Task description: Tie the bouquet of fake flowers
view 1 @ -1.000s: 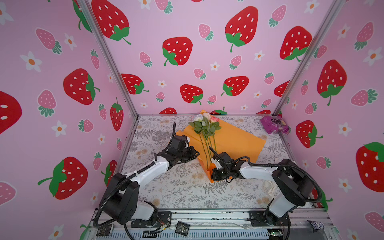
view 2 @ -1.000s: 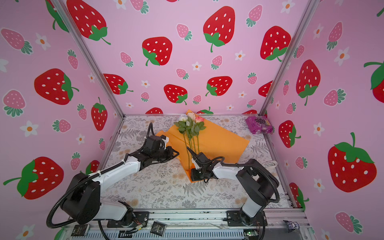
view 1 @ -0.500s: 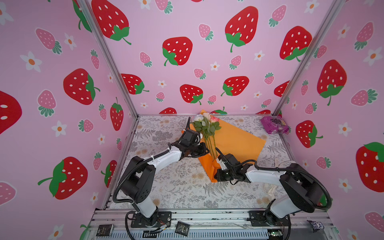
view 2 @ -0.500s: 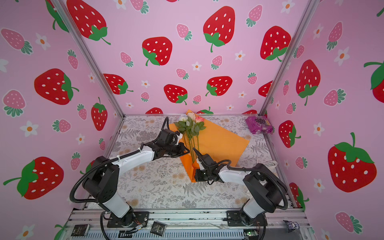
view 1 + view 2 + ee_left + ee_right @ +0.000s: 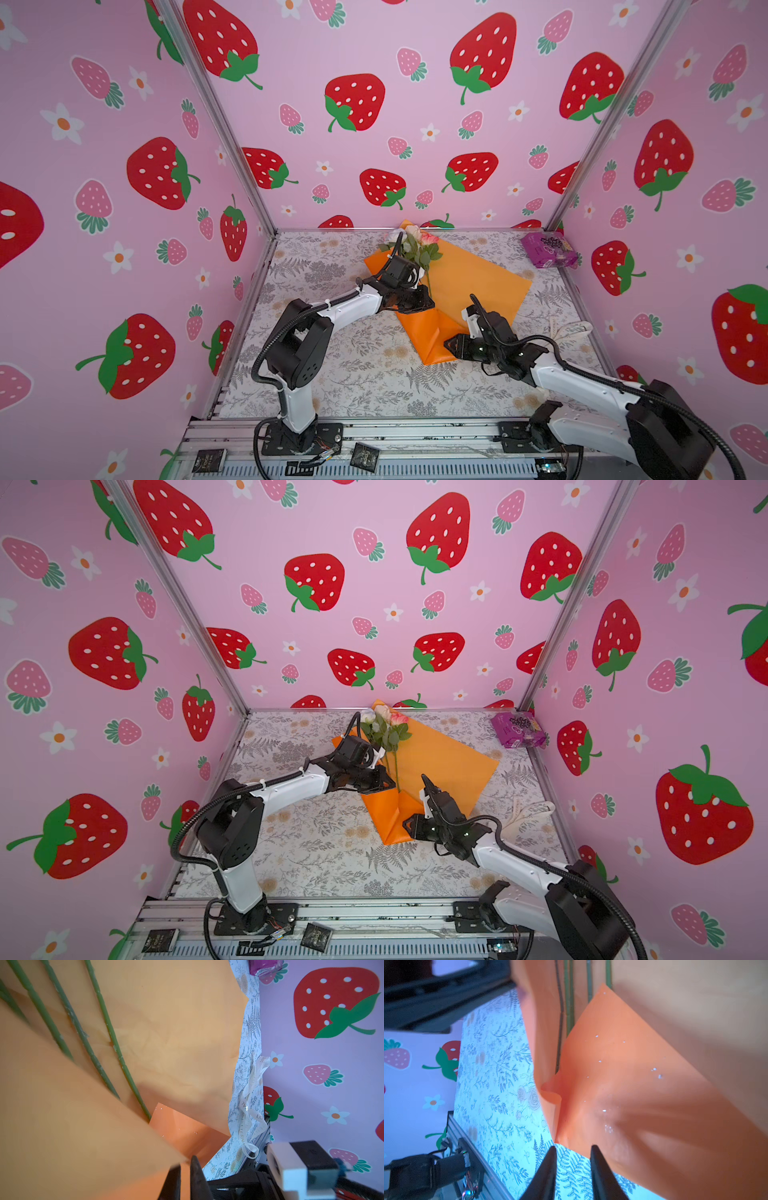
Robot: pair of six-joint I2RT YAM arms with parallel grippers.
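Observation:
The bouquet of fake flowers lies at the back of the table, with its pink, peach and white heads (image 5: 413, 245) (image 5: 384, 725) on the orange wrapping paper (image 5: 478, 278) (image 5: 449, 758). The paper's left flap is folded across the green stems (image 5: 79, 1028) (image 5: 570, 1001). My left gripper (image 5: 428, 305) (image 5: 390, 785) (image 5: 185, 1164) is shut on that flap's edge. The lower corner of the paper (image 5: 633, 1084) is folded up over the stem ends. My right gripper (image 5: 449, 344) (image 5: 407, 824) (image 5: 573, 1149) stands open just off the paper's lower tip, with only tablecloth between its fingers.
A cream ribbon (image 5: 569, 330) (image 5: 528, 812) (image 5: 247, 1103) lies loose on the tablecloth near the right wall. A small purple packet (image 5: 548, 249) (image 5: 517, 729) sits in the back right corner. Pink strawberry walls close the sides and back.
My left gripper has carried the paper's left flap rightward over the stems. My right gripper has opened, let go of the folded lower corner and drawn back a little.

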